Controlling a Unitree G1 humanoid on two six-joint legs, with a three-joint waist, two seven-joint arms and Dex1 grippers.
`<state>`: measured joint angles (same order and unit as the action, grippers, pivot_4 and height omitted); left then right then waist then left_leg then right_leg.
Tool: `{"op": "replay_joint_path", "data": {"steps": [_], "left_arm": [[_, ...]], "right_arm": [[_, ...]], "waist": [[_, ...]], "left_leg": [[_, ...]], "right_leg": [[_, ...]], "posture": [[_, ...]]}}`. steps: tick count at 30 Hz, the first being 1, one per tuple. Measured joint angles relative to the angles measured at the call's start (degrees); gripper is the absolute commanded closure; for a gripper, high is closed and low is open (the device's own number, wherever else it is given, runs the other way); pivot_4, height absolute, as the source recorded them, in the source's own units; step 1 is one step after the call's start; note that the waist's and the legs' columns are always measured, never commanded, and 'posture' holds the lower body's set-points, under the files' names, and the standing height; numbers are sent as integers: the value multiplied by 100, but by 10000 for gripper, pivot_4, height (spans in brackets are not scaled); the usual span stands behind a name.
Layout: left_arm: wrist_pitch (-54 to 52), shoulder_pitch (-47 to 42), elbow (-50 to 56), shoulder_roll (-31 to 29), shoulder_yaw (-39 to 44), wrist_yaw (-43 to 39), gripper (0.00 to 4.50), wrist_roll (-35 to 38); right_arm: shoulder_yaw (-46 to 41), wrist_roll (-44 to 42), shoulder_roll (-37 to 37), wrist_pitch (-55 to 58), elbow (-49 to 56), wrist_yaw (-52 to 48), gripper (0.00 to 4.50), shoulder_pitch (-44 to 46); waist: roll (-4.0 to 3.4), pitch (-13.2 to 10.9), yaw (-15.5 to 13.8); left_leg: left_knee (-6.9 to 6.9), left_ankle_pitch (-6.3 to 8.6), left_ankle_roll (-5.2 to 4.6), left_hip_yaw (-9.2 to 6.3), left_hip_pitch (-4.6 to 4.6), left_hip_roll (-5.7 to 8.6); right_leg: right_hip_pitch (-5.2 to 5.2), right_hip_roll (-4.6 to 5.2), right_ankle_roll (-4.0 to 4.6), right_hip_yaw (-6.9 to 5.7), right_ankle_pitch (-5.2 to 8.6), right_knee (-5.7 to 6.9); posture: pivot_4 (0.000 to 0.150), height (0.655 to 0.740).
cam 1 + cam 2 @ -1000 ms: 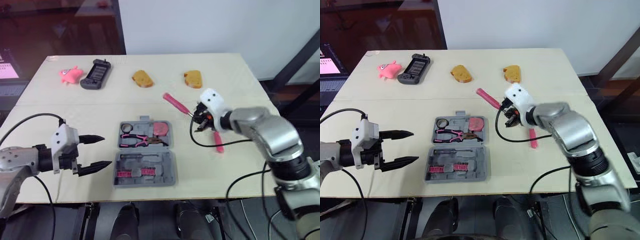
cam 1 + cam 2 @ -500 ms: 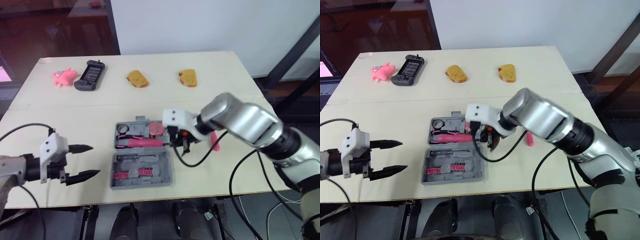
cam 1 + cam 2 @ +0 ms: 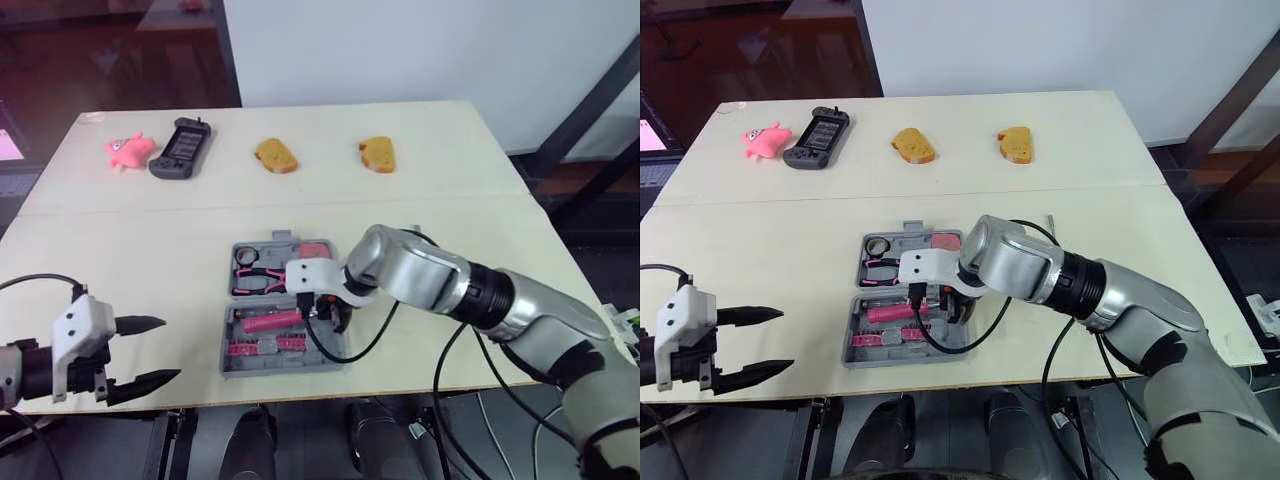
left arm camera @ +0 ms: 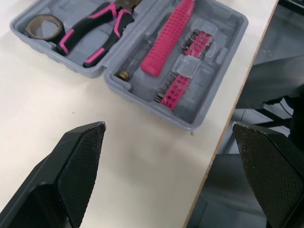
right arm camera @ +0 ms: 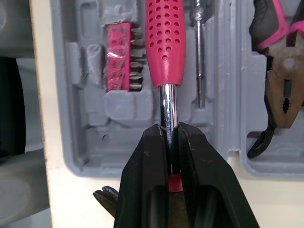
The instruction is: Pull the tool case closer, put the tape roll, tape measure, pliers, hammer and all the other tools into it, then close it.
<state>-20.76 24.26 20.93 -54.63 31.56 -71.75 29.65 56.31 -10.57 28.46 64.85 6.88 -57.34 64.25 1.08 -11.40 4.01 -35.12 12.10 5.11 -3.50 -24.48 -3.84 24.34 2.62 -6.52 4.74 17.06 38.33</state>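
The grey tool case (image 3: 336,352) lies open near the table's front middle. Its far half holds the tape roll (image 3: 245,257), the pink-handled pliers (image 3: 256,283) and a pink tape measure (image 3: 319,249). My right gripper (image 5: 169,130) is shut on the chrome shaft of the hammer, whose pink handle (image 3: 272,321) lies in the near half beside a metal rod (image 5: 199,57) and the pink bit holders (image 4: 176,85). My left gripper (image 3: 148,351) stands open over the front left of the table, apart from the case, with nothing between its fingers (image 4: 80,156).
Along the far edge lie a pink toy (image 3: 128,150), a black handheld console (image 3: 180,148) and two pieces of bread (image 3: 275,155) (image 3: 378,154). The table's front edge (image 3: 300,385) runs just below the case.
My right gripper has carried the hammer from the table right of the case into its near half. My left gripper has drawn back toward the front left corner.
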Motion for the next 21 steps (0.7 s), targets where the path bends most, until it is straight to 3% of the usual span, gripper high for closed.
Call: {"op": "replay_joint_path", "data": {"steps": [21], "left_arm": [[-19, 188, 11, -39, 135, -86, 0, -24]], "right_arm": [[60, 343, -770, -213, -817, -61, 44667, -137]], "waist": [[0, 0, 5]], "left_leg": [[1, 0, 0, -1, 0, 0]], "right_leg": [[0, 0, -2, -1, -1, 6]], "posture": [[1500, 7400]]}}
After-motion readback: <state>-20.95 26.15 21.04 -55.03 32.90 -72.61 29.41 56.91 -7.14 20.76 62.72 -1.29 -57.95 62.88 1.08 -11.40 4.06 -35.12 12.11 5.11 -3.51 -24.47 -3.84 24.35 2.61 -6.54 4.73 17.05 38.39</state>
